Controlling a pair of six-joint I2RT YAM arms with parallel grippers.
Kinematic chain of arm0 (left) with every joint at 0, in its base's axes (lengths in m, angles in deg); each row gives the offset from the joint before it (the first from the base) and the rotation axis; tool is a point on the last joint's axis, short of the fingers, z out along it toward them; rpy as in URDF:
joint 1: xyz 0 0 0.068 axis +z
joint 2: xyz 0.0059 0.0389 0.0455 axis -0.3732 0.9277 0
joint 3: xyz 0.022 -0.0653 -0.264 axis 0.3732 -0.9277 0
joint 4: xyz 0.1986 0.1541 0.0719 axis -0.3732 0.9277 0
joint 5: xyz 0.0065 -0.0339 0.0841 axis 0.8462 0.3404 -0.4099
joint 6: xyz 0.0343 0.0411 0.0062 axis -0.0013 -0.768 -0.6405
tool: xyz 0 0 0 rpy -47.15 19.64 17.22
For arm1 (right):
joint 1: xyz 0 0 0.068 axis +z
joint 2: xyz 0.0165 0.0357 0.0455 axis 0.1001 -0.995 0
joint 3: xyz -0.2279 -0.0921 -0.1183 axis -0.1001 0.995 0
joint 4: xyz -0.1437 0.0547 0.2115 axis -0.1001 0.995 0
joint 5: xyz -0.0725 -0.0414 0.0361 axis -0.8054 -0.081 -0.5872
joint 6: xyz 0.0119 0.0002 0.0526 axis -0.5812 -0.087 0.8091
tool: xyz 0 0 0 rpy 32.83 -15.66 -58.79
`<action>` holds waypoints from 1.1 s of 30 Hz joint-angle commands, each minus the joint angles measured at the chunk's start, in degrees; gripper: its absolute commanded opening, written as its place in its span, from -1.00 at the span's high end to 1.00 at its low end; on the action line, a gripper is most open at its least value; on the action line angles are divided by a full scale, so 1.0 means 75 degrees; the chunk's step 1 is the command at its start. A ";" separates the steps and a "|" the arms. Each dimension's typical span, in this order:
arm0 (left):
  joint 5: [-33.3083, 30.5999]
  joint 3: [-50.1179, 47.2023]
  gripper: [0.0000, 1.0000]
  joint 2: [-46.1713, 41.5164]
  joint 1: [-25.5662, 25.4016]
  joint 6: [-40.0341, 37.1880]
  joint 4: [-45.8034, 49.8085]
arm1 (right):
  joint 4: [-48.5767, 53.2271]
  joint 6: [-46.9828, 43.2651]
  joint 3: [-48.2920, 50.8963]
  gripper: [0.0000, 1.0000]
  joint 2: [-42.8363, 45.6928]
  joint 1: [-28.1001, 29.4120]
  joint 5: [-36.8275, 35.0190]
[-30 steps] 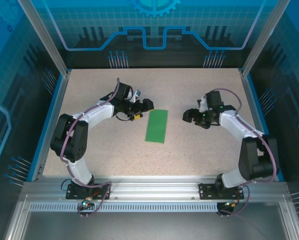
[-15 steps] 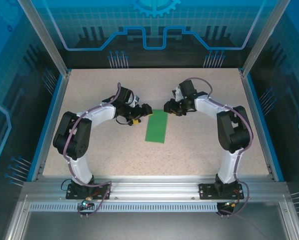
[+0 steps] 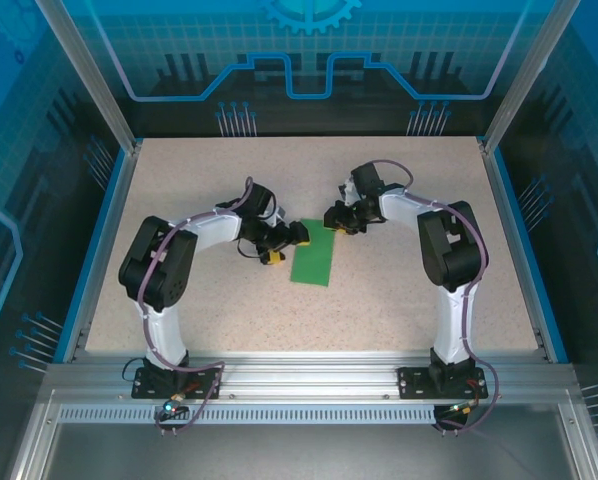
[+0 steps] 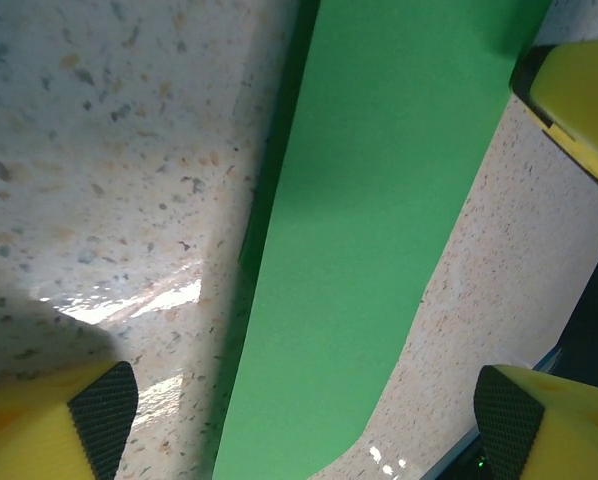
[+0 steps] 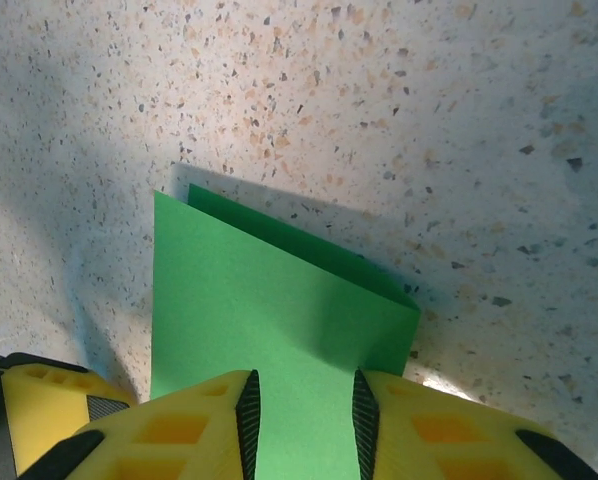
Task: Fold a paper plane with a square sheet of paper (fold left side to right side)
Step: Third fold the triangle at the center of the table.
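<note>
Two layers show where the square sheet of paper (image 3: pixel 314 252) lies folded into a narrow green strip, flat on the table (image 3: pixel 399 300) about midway between the arms. The left hand (image 3: pixel 287 245) sits at the strip's left edge near its far end, fingers (image 4: pixel 99 420) spread wide with the paper between them. The right hand (image 3: pixel 335 219) is over the far right corner, its fingers (image 5: pixel 204 425) drawn nearly together, green paper showing through the narrow gap between them.

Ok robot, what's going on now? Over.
Left tool open over the folded bright green paper sheet. Right tool jaws narrow, gap showing, at its far end. Sheet lying on speckled table.
</note>
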 commanded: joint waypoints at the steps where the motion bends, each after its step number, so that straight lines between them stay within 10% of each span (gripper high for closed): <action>1: 0.0275 0.0334 -0.81 0.0180 -0.0118 -0.0113 0.0351 | 0.0109 -0.0107 -0.0281 0.36 -0.0188 0.0132 0.0110; 14: 0.0375 0.0516 -0.64 0.0475 -0.0388 -0.0048 0.0345 | 0.0152 -0.0190 -0.0255 0.38 -0.0247 0.0145 0.0021; 33: 0.0280 0.0465 0.61 0.0521 -0.0508 0.0257 0.0243 | -0.0180 -0.0608 0.0124 0.10 0.0378 0.0151 -0.0484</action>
